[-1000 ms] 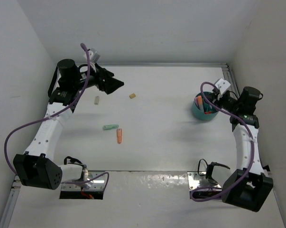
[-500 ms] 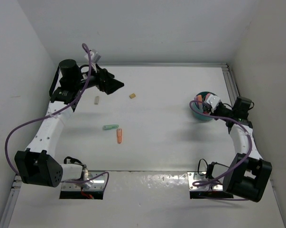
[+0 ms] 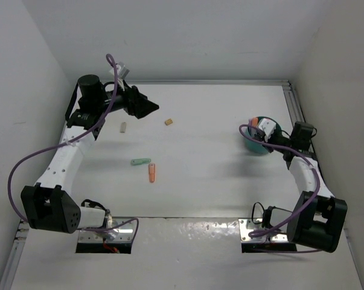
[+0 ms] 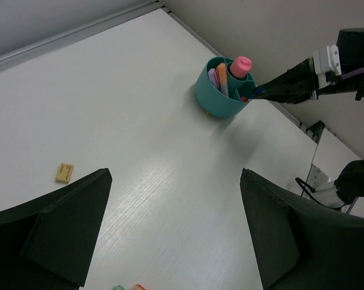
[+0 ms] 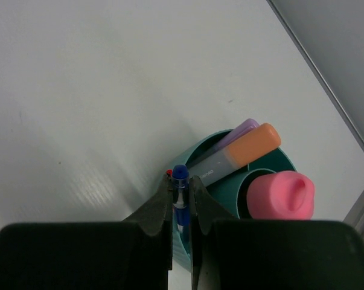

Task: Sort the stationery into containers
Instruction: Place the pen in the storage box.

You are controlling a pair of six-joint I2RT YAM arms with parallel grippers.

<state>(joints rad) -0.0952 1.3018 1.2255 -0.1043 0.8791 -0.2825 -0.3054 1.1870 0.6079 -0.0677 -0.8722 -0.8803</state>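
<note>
The teal cup stands at the right and holds a pink-red marker, a lilac highlighter with an orange cap and a purple item. My right gripper is shut on the dark-blue pen, tip up, at the cup's rim; a red tip shows beside it. My left gripper is open and empty at the far left, well above the table. A mint-green stub and an orange stub lie mid-table.
A small tan piece and a pale beige piece lie near the left gripper. White walls close in the left, back and right. A metal rail runs along the right edge behind the cup.
My right wrist has dropped and swung toward the cup's near side, and the gripper is now shut on the blue pen at the rim. The left arm has barely moved.
</note>
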